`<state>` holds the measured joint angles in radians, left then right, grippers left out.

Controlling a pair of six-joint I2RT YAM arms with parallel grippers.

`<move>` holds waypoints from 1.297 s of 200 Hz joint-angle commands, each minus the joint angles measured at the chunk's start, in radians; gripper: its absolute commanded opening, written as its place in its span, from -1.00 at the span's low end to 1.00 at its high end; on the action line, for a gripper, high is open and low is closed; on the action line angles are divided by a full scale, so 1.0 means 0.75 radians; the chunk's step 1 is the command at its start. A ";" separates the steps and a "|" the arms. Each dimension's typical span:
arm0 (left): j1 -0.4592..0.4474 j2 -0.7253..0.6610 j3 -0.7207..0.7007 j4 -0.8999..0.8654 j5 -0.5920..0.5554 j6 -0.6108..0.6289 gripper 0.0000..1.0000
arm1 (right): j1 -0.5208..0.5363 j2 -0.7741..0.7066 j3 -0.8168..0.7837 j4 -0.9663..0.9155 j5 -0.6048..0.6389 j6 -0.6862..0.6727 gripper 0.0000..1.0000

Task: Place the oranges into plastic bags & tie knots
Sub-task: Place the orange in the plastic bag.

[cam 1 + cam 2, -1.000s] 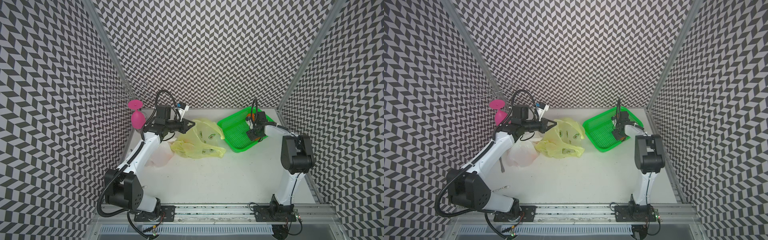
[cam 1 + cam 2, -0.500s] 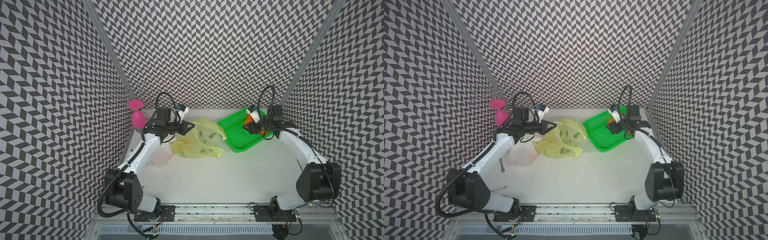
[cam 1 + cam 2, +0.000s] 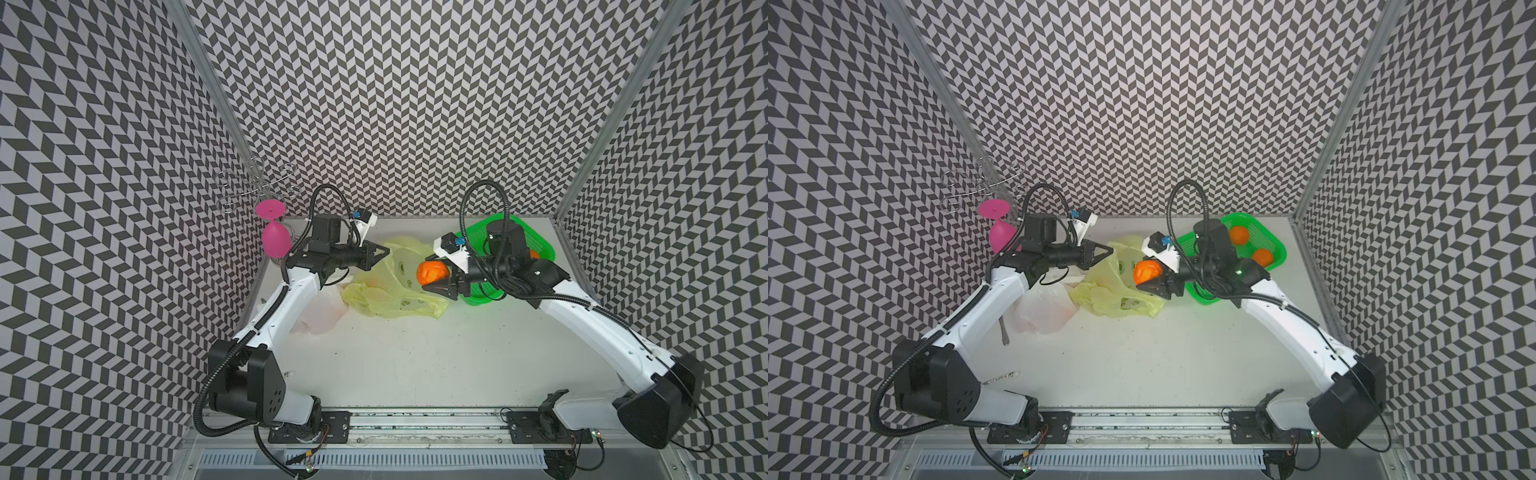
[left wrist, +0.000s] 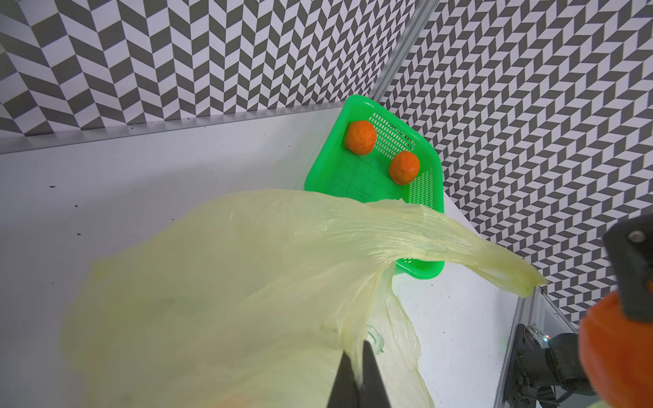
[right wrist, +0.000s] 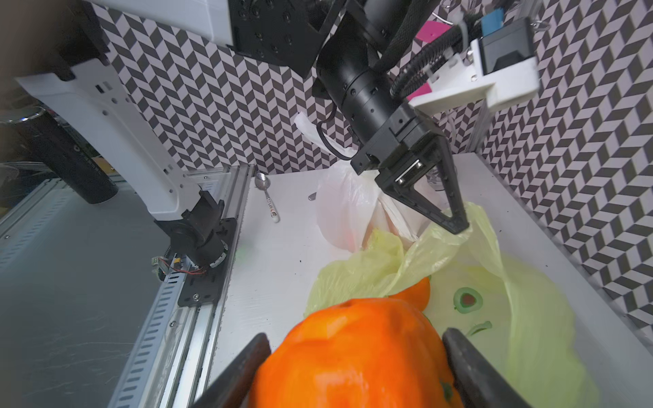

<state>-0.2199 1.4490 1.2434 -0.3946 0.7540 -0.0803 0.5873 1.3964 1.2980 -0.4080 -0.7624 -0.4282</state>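
In both top views the left gripper, jaws pinched together on the yellow bag's rim, holds its mouth up, probably so the right gripper, clamped on an orange, can drop it in. The left wrist view shows two more oranges waiting in the basket. In the right wrist view the held orange faces the opening.

White arms, black joints, ribbed black cables; left tool and right tool black.

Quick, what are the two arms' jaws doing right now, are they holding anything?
Left gripper: shut, pinching the edge of the yellow-green bag.
Right gripper: closed on an orange.
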 commanded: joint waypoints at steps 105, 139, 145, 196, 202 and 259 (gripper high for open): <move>0.006 -0.040 0.002 0.070 0.150 -0.052 -1.00 | 0.082 0.373 -0.177 0.611 0.375 0.076 0.04; 0.007 -0.025 0.019 0.047 0.130 -0.043 -1.00 | 0.093 0.476 -0.052 0.495 0.399 0.070 0.48; 0.007 -0.025 0.023 0.041 0.128 -0.040 -1.00 | 0.091 0.478 -0.027 0.446 0.415 0.047 0.55; 0.007 -0.040 0.011 0.042 0.092 -0.024 -1.00 | 0.086 0.301 -0.077 0.260 0.454 -0.077 0.82; 0.007 -0.042 0.009 0.043 0.089 -0.021 -1.00 | 0.086 0.274 -0.083 0.234 0.444 -0.090 0.82; 0.006 -0.032 0.011 0.023 -0.031 0.027 -1.00 | 0.036 -0.037 -0.109 0.003 0.132 -0.200 0.78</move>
<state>-0.2199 1.4372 1.2373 -0.3721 0.7788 -0.0921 0.6415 1.4754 1.2308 -0.3496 -0.5137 -0.5400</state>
